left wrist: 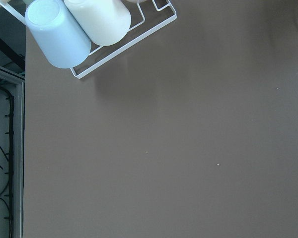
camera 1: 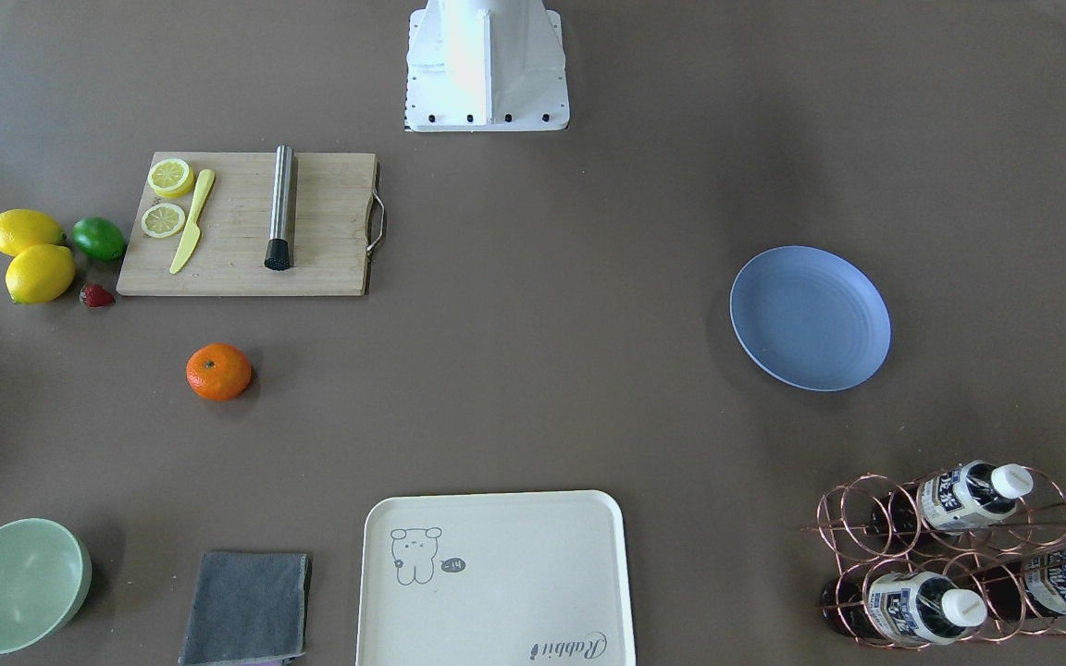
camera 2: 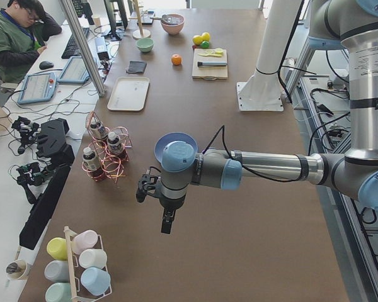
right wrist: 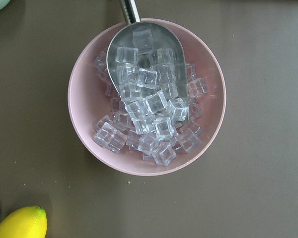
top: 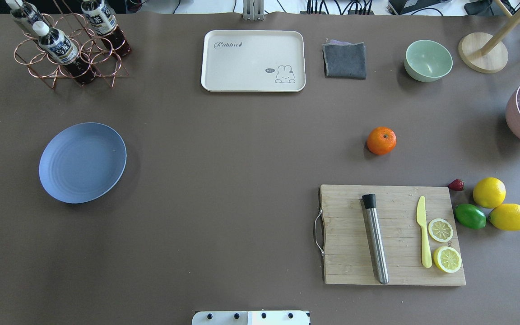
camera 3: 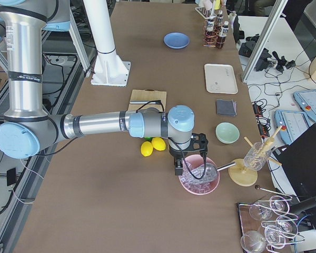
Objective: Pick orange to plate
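Observation:
The orange (top: 381, 140) lies alone on the brown table, between the cutting board and the grey cloth; it also shows as the orange (camera 1: 218, 372) and, far off, the orange (camera 2: 176, 59). The blue plate (top: 82, 162) lies bare on the opposite half, seen too as the plate (camera 1: 811, 317) and the plate (camera 3: 176, 40). My left gripper (camera 2: 167, 223) hangs over the table end past the plate, far from the fruit. My right gripper (camera 3: 178, 167) hovers above a pink bowl of ice. Both show only in the side views; the right one is open, but I cannot tell whether the left is open or shut.
A cutting board (top: 393, 234) holds a steel muddler, a yellow knife and lemon slices; lemons (top: 489, 192), a lime and a strawberry lie beside it. A cream tray (top: 253, 61), grey cloth (top: 344, 59), green bowl (top: 428, 60), bottle rack (top: 68, 49) and pink ice bowl (right wrist: 146, 96) line the edges.

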Action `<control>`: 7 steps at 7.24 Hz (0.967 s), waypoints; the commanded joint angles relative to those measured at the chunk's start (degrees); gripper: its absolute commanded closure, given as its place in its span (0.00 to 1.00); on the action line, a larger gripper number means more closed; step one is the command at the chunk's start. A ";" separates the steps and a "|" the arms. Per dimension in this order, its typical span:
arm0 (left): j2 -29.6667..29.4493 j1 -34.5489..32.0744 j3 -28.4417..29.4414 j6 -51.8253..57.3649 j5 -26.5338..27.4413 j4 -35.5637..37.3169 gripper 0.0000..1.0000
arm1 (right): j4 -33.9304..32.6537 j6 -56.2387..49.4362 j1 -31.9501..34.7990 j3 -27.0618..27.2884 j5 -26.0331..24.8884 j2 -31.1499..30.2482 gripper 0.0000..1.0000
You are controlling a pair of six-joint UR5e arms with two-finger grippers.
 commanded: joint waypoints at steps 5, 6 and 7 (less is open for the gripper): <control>-4.56 10.74 3.90 -0.51 -2.15 -21.78 0.02 | 0.14 3.55 0.00 0.61 0.05 0.48 0.00; -5.18 11.83 3.99 -4.86 -3.11 -23.11 0.02 | 0.14 3.98 0.00 0.61 0.40 0.66 0.00; -5.36 14.45 4.60 -14.04 -5.90 -28.34 0.02 | 0.22 4.25 0.00 0.61 1.28 0.75 0.00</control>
